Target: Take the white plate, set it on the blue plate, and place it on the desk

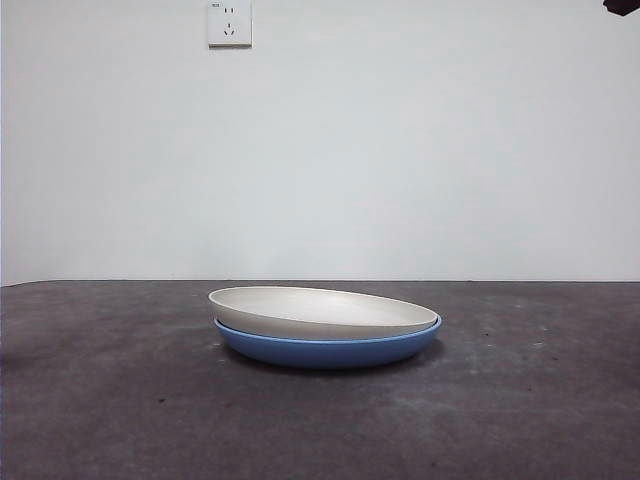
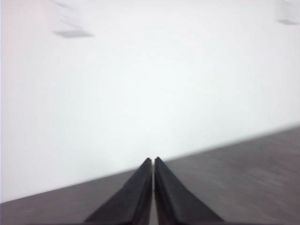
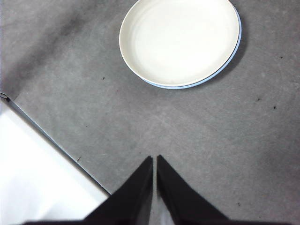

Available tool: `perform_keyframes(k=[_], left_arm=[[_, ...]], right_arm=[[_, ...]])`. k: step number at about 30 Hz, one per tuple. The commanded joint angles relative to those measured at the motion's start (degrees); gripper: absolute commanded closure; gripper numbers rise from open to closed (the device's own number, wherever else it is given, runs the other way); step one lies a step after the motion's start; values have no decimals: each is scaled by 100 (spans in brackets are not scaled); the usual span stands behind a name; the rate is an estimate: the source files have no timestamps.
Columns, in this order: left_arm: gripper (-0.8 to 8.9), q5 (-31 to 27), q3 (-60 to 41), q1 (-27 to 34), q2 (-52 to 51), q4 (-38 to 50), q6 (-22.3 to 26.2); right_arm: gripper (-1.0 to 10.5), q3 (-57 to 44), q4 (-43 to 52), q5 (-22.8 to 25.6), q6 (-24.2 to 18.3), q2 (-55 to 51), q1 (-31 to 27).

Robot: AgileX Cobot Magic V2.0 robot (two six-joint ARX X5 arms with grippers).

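state: round cream-white matte plate [image 1: 322,311] sitting nested, slightly tilted, on glossy round blue plate [image 1: 330,351], lower centre of front frame, on dark grey mottled tabletop [image 1: 110,400] | left claw [image 2: 153,161] clenched, empty, facing wall | right claw [image 3: 154,159] clenched, empty, hovering above, plates at top of its frame | progress: stacking looking done, both arms clear, little left

The white plate [image 1: 320,312] covers nearly all of the blue plate [image 1: 330,350], so only a blue underside and thin rim show. The left wrist view is blurred: two smeared grey marks on the wall [image 2: 140,84] cannot be identified. A black tip [image 1: 622,6] is cut off at a top corner.
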Motion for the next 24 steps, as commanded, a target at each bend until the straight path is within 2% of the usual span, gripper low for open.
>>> perform_keyframes(k=[1, 4, 12, 21, 24], left_arm=[[804, -369, -573, 306, -481, 264, 92], [804, -616, -1239, 632, -1036, 444, 92], [804, -638, -2723, 1071, -2188, 476, 85], [804, -743, -3585, 1086, -2734, 435, -2], [804, -763, -3626, 1086, -2874, 7, -24]], right_arm=[[939, 101, 31, 2, -48, 42, 33], [939, 101, 33, 2, -48, 42, 33], [939, 101, 35, 2, -48, 42, 33], [939, 101, 35, 2, -48, 42, 33], [939, 101, 39, 2, -48, 42, 33]])
